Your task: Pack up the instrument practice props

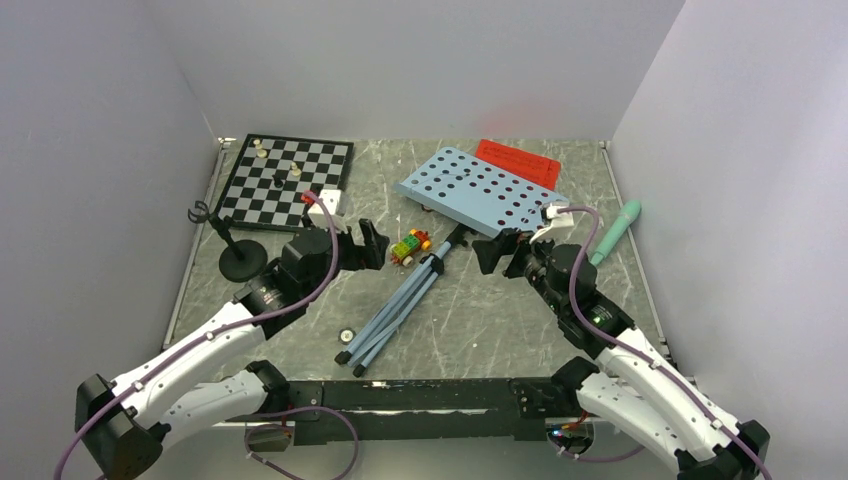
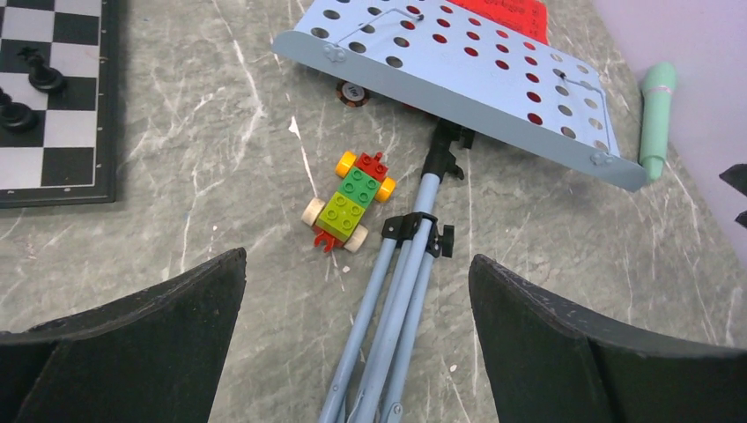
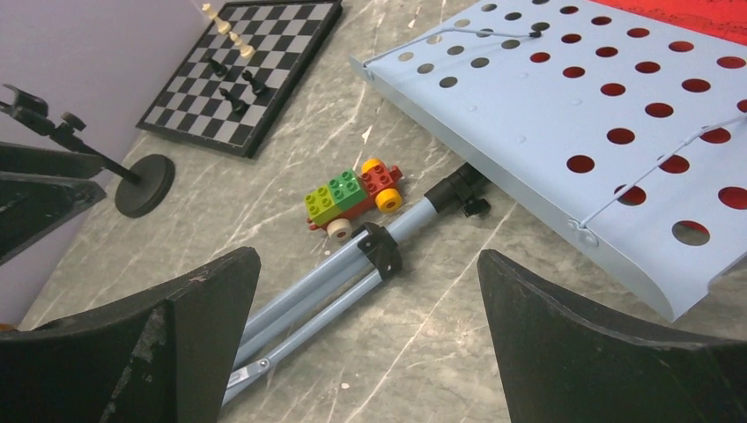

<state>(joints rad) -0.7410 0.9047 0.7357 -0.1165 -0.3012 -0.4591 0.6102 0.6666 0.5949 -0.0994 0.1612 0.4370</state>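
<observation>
The light blue perforated music stand [image 1: 480, 190] lies tipped over mid-table, its folded tripod legs [image 1: 395, 310] pointing to the near edge. Red sheet-music pages [image 1: 518, 160] lie under its far edge. The mint-green microphone [image 1: 615, 232] lies by the right wall. The black round-base mic stand [image 1: 240, 262] stands upright at the left. My left gripper [image 1: 370, 243] is open and empty above the tripod legs [image 2: 396, 300]. My right gripper [image 1: 495, 252] is open and empty, hovering near the stand's plate [image 3: 617, 115] and tripod collar [image 3: 380, 249].
A black-and-white chessboard [image 1: 285, 180] with pieces lies at the far left. A multicoloured block toy [image 1: 410, 246] sits beside the tripod pole. A small round disc [image 1: 346, 335] lies near the tripod feet. White walls enclose three sides.
</observation>
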